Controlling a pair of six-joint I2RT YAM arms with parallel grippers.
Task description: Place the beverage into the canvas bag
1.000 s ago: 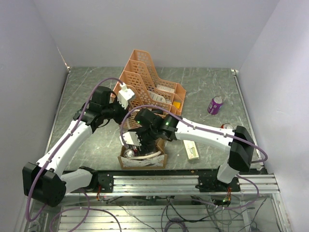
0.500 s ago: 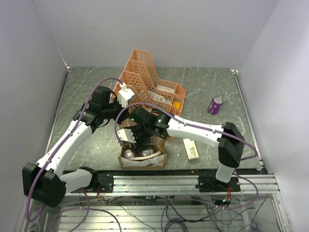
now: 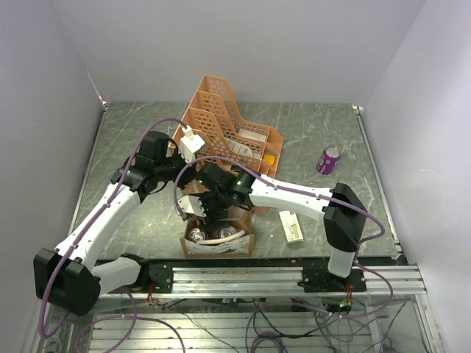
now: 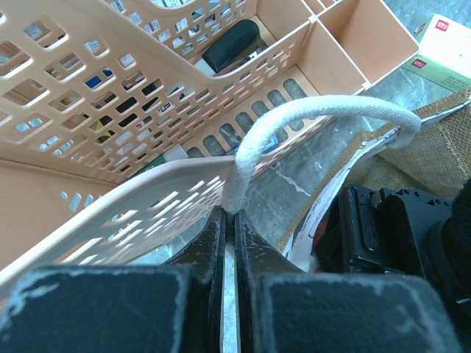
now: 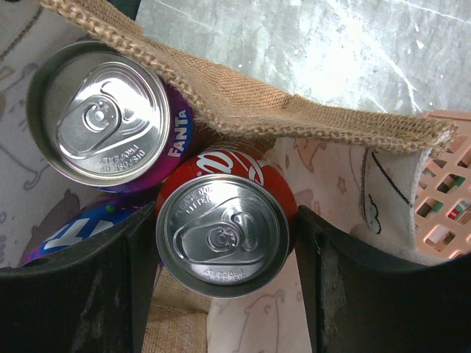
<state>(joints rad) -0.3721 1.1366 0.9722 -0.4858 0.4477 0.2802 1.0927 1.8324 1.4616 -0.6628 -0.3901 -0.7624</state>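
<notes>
The tan canvas bag (image 3: pixel 218 247) stands open at the table's near edge; its burlap rim (image 5: pixel 294 118) shows in the right wrist view. My right gripper (image 5: pixel 224 243) reaches down into the bag and is shut on a red cola can (image 5: pixel 224 232), level with a purple Fanta can (image 5: pixel 103 114) inside. A blue can (image 5: pixel 66 235) lies beside them. My left gripper (image 4: pixel 229 213) is shut on the bag's cream handle (image 4: pixel 324 110) and holds it up and to the left. Another purple can (image 3: pixel 328 159) stands on the table at the right.
The peach lattice file organizer (image 3: pixel 228 129) stands just behind the bag, close to my left gripper (image 4: pixel 110 110). A small white box (image 3: pixel 294 226) lies right of the bag. Grey walls close in the table on three sides.
My right gripper has moved left and a little back over the bag with the red can, and its elbow has swung left. The left arm has held still.
</notes>
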